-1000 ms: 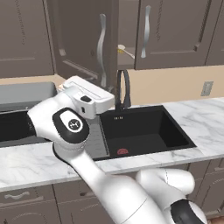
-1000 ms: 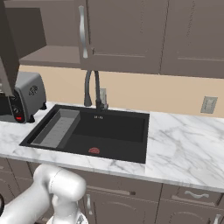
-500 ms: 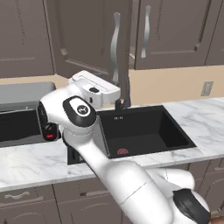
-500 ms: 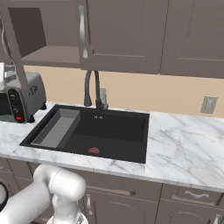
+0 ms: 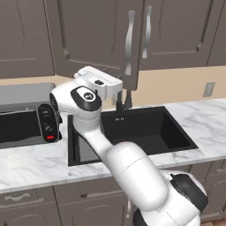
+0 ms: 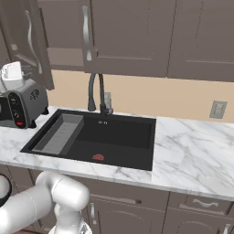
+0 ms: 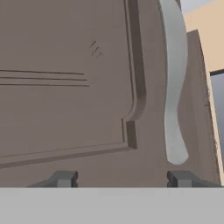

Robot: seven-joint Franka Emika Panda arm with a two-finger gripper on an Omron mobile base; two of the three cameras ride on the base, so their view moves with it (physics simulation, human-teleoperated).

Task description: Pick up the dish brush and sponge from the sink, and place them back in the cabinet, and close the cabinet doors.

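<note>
The cabinet's left door [image 5: 95,35] stands partly ajar, and my gripper [image 5: 115,90] is up against its lower edge near its silver bar handle [image 5: 129,44]. In the hand view the door panel [image 7: 65,87] and its handle [image 7: 175,87] are very close. My gripper [image 7: 122,178] is open with nothing between its fingertips [image 7: 63,178]. From the right the same door [image 6: 23,41] angles out from the cabinet, with a strip of shelf [image 6: 64,57] showing behind it. The right door [image 6: 123,36] is shut. The black sink [image 6: 96,137] lies below. The dish brush and sponge are out of view.
A black arched faucet [image 6: 96,93] rises behind the sink, whose basin has a red drain [image 6: 98,157] and a grey ribbed tray [image 6: 59,135]. A grey toaster [image 6: 20,103] stands on the marble counter [image 6: 192,146] to the left. Low cabinets [image 5: 26,207] run beneath.
The left cabinet door has swung toward shut, and my arm and hand have followed it to the right.
</note>
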